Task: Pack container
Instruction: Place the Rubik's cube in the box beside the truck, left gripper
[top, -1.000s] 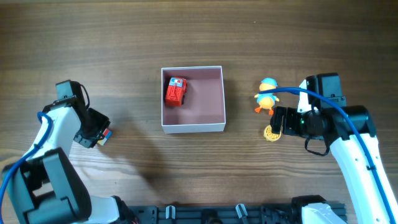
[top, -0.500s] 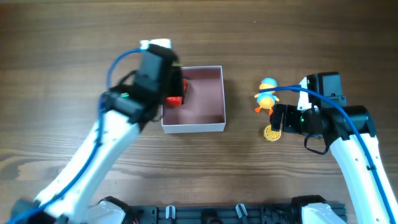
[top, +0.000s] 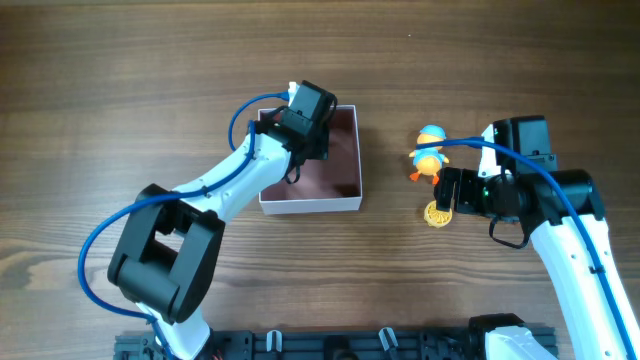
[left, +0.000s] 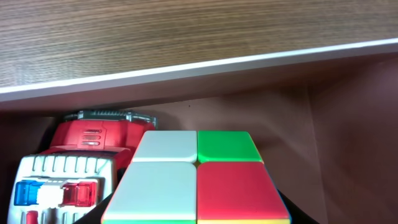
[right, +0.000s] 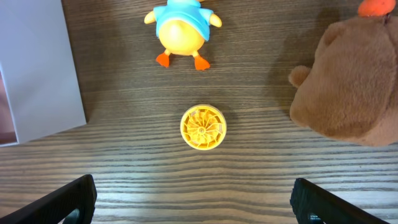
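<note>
The container (top: 310, 205), a white square box with a pink inside, stands mid-table. My left gripper (top: 300, 125) is over the middle of its far half, opening around a small coloured cube (left: 198, 180) with white, green and red faces. In the left wrist view the cube is inside the container, close to the pink far wall (left: 280, 112) and beside a red toy truck (left: 81, 155). My arm hides the truck in the overhead view. My right gripper (top: 450, 192) is open and empty well above the table, near a yellow wheel (right: 203, 127).
A yellow duck toy in blue (top: 430, 153) lies right of the container, just beyond the yellow wheel (top: 436, 214). A brown plush (right: 351, 81) lies right of the duck (right: 181, 28). The container's white wall (right: 37, 68) is at the left of the right wrist view.
My left arm has swung from the table's far left to over the middle of the container's far half, carrying the cube. The right arm has not moved.
</note>
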